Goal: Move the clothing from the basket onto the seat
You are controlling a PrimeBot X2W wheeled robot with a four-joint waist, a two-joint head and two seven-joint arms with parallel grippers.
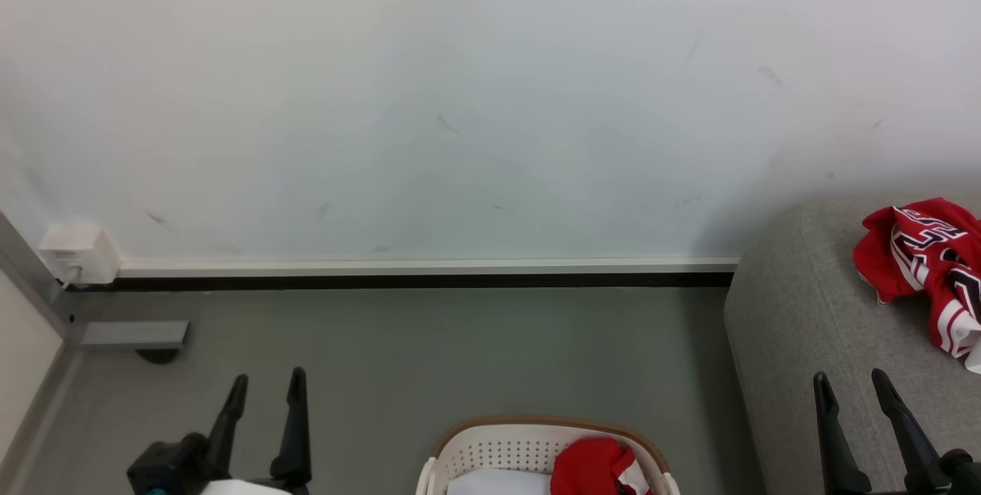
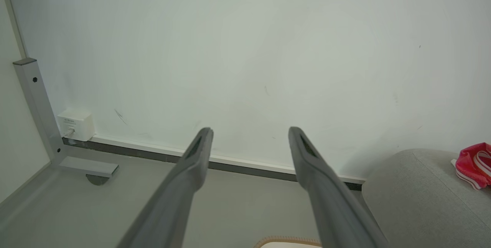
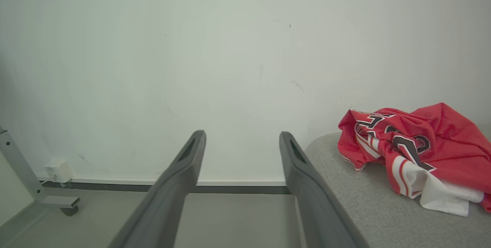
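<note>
Just beyond right tool, clothing on seat

From the head I look forward and down at the wall and floor. The basket is cut by my bottom edge, the seat by my right. Each wrist camera sits lower, sighting along the left gripper or right gripper at that same wall. All three views share the skirting board, the white wall box and the seat's rounded end. The right wrist is nearest the seat.
</note>
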